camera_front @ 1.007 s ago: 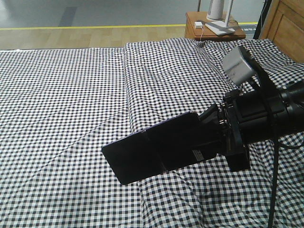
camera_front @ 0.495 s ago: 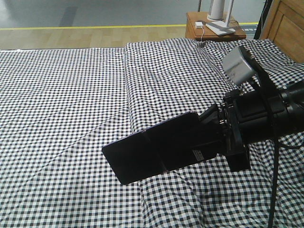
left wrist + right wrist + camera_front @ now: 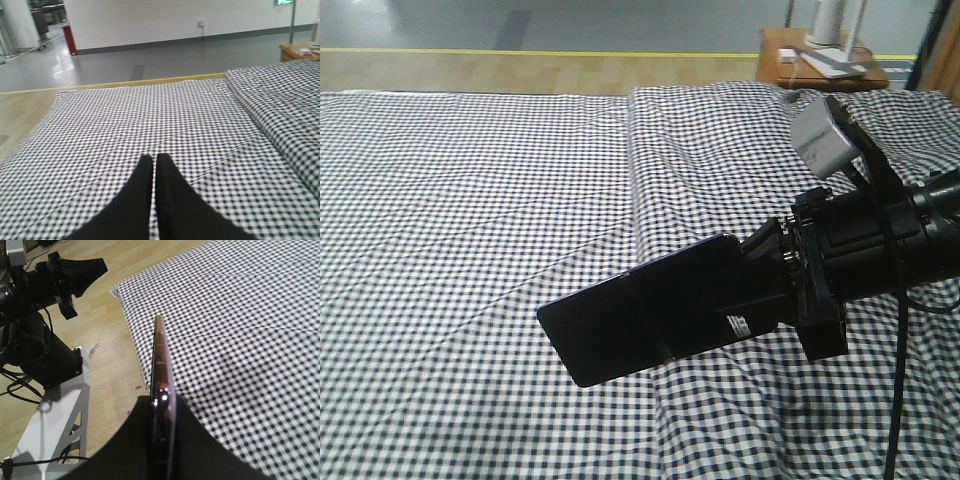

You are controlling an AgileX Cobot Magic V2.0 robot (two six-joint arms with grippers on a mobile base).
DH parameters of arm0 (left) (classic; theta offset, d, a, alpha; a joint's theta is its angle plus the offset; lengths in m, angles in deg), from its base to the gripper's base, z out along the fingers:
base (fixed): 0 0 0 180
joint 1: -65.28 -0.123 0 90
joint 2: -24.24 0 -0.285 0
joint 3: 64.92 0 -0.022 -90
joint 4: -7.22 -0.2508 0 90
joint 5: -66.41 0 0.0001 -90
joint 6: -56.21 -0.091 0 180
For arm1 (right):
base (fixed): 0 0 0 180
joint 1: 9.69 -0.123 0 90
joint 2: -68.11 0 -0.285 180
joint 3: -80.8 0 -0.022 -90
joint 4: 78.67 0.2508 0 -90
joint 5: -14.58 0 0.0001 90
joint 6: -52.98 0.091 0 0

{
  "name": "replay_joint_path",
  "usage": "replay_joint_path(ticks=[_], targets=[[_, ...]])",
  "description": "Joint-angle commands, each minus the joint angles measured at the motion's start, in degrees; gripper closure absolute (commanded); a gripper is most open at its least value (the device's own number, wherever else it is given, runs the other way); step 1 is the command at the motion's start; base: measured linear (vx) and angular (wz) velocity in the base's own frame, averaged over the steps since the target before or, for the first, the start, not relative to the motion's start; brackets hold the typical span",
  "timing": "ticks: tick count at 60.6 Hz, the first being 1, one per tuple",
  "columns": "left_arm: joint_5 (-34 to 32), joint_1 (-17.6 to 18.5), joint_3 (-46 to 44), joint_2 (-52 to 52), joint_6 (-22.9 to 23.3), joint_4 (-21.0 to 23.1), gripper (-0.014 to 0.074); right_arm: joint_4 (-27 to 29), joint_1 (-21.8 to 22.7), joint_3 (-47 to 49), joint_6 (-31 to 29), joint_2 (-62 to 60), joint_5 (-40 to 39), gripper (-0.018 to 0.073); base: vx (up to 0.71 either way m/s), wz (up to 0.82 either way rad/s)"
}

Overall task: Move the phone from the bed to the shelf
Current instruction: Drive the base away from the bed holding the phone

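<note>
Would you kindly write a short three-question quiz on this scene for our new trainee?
1. True or false: the phone lies flat on the bed.
2. Which gripper holds the phone? A) left B) right C) neither
3. Fill in: the left gripper has its jaws ____ and holds nothing.
Key: 1 false, it is held clear of the bed; 2 B, the right gripper; 3 shut.

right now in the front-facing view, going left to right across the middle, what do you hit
bed → phone → right claw, shut on the phone's end → black wrist housing
</note>
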Motion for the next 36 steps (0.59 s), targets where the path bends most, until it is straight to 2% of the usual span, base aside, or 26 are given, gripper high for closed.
replay_joint_path(ticks=[1, 36], targets=[[-4.1, 0.0, -1.3, -0.7, 0.3, 0.5, 0.0595, 4.9, 0.2, 1.5, 0.1, -1.8, 4.2, 0.0562, -0.09, 0.34], [-4.1, 0.0, -1.3, -0.7, 0.3, 0.5, 0.0595, 4.9, 0.2, 1.5, 0.1, -1.8, 4.2, 0.0562, -0.13, 0.53]])
